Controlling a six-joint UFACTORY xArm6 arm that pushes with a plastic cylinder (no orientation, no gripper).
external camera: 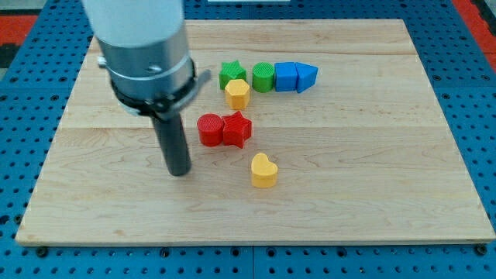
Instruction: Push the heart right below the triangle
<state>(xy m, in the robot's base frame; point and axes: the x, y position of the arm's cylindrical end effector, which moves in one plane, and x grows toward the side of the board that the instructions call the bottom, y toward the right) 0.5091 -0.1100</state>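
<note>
Pincer-less tip (180, 172) — left of yellow heart (263, 170)

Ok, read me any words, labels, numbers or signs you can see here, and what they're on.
None. No readable text on the blocks, the wooden board, the rod above my tip or the blue pegboard around it.

Wooden board (372, 155) under my tip (180, 172): pale, smooth, matt, grain visible. Rod (173, 143) matt black; collar above it looks like dull grey metal. Yellow heart (263, 170) right of tip and red star (237, 129) look like matt plastic with fine ridges.
</note>
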